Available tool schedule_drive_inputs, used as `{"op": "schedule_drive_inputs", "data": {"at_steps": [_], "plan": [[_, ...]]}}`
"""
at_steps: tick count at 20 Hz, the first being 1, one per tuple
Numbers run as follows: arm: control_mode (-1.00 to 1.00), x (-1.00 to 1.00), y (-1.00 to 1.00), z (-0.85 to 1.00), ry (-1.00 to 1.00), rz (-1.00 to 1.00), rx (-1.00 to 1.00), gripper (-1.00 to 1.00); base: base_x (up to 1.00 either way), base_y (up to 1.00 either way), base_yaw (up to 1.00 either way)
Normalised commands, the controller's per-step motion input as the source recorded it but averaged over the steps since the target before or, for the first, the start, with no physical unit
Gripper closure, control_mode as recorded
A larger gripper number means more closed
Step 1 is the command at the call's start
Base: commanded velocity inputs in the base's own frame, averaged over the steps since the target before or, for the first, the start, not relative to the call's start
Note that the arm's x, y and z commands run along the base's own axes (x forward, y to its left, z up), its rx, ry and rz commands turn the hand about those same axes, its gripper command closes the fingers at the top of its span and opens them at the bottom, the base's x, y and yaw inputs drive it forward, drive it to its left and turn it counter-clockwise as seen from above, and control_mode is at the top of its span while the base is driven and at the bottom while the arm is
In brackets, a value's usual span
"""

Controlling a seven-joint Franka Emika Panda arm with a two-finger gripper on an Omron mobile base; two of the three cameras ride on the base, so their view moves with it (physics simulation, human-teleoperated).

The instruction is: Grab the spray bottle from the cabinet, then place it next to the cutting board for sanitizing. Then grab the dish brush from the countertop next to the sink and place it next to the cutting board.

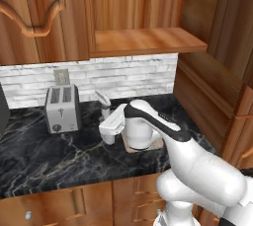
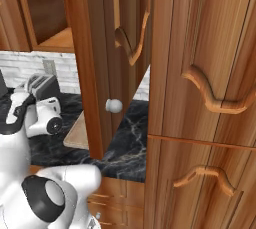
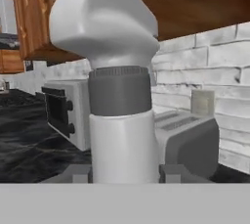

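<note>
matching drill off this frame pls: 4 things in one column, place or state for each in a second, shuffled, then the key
1. spray bottle
2. toaster
3. cutting board
4. cabinet shelf

A. flat on the counter, partly hidden under the arm
B. between the gripper fingers, upright
C. bare, above the counter
D. by the tiled wall, below an outlet

Pairs: 1-B, 2-D, 3-A, 4-C

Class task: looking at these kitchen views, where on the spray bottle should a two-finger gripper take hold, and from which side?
Grip the spray bottle on its straight round body below the dark collar, coming in level from the side. It stands upright; the bulging trigger head above offers no parallel faces.
</note>
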Motion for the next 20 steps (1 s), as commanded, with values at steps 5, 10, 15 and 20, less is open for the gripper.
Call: {"op": "schedule_drive_inputs", "data": {"at_steps": [5,10,15,20], "plan": [[-1.0,0.36,-0.35,-0.15,-0.03,0.25,0.0,1.0,0.0,0.0,0.0],[-1.0,0.36,-0.11,0.0,0.0,0.01,0.0,1.0,0.0,0.0,0.0],[-1.0,0.43,-0.01,0.0,0.0,0.0,0.0,1.0,0.0,0.0,0.0],[-1.0,0.4,0.01,0.0,0.01,0.0,0.0,1.0,0.0,0.0,0.0]]}}
